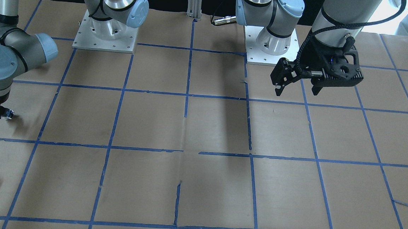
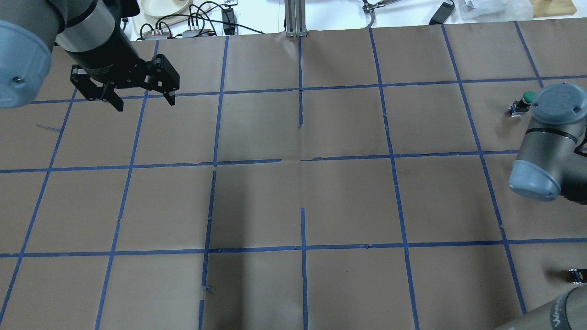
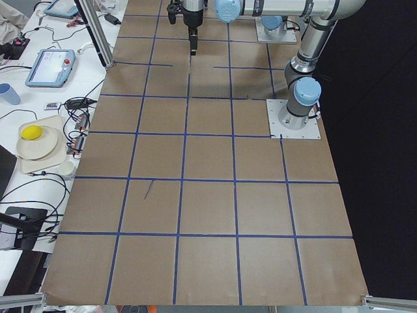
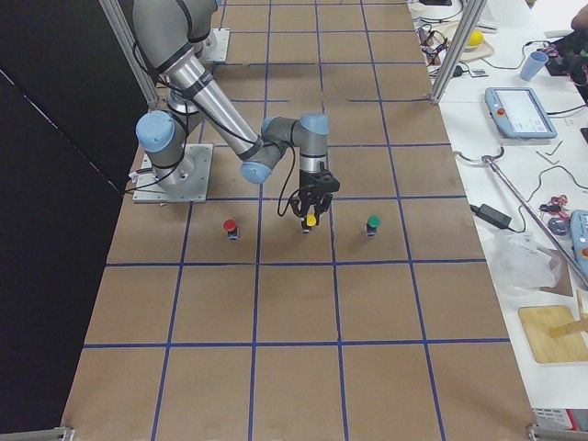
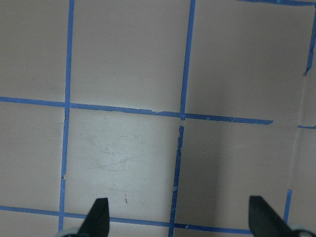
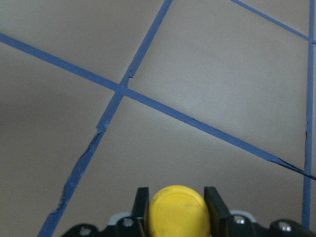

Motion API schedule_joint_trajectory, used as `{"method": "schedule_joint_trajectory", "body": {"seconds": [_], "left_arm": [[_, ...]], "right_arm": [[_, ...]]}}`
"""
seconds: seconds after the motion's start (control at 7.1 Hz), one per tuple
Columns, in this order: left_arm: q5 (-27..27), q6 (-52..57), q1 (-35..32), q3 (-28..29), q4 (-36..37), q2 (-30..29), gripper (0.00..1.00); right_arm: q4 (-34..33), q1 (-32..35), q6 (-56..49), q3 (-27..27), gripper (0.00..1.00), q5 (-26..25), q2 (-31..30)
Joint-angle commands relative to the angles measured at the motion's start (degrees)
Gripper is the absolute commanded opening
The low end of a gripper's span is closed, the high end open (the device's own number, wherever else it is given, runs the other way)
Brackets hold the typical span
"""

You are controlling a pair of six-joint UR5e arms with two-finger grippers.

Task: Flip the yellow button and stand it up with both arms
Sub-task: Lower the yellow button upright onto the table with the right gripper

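R gripper (image 6: 177, 195) clenched on the yellow button (image 6: 177, 217), down low, well in from table (image 4: 294, 386) end; red button (image 4: 230, 226) at its 9 o'clock, green button (image 4: 373, 223) at 3. Far L gripper (image 2: 140, 98) hangs spread open, holding nothing, well apart from them.

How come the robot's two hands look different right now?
The left hand is wide open and holds nothing; the right hand is pinched shut on the yellow button. The left hand hangs up over a bare patch of the table, while the right hand is down low, close to it. Both are black with two fingers.
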Motion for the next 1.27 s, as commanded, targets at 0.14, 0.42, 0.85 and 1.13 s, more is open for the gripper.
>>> {"method": "schedule_joint_trajectory", "body": {"seconds": [0.14,0.42,0.85,1.13], "left_arm": [[0.03,0.0,-0.09,-0.09,0.0,-0.06,1.0],[0.03,0.0,-0.09,-0.09,0.0,-0.06,1.0],[0.12,0.0,-0.09,-0.18,0.0,-0.06,1.0],[0.03,0.0,-0.09,0.09,0.09,-0.15,1.0]], "right_arm": [[0.35,0.0,-0.16,0.05,0.83,-0.04,-0.32],[0.61,0.0,-0.16,1.18,0.85,-0.13,-0.84],[10.92,0.26,-3.67,-4.48,1.0,3.1,-4.7],[31.72,3.23,-3.76,-13.96,1.0,7.42,-8.47]]}}
